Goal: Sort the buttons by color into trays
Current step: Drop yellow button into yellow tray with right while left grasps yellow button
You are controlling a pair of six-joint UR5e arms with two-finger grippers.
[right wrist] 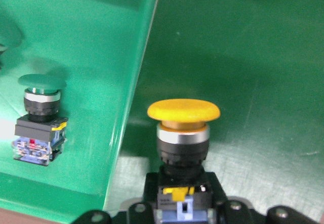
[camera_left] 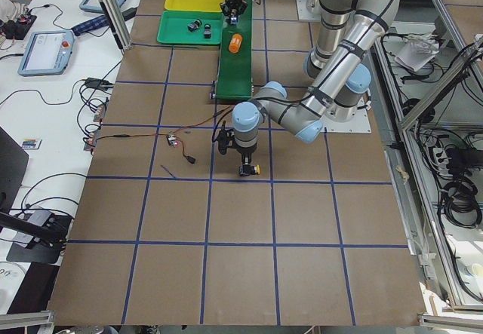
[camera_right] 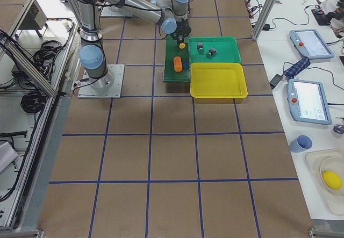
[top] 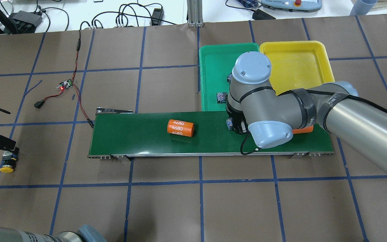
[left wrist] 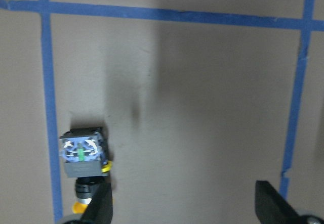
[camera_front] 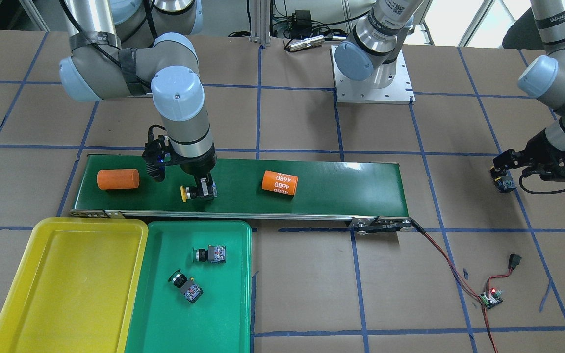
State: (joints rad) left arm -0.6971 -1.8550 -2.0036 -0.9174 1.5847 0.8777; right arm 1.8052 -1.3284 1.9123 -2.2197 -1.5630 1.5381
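One yellow button lies clamped in right claw.

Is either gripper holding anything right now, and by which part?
The right gripper holds a yellow button by its terminal-block end, cap free. The left gripper holds nothing: jaws open, a second yellow button lying beside them.

On the long dark-green belt a plain orange roll lies near one end and a "4680" roll near the middle. A red wire runs from the other end to a little board.
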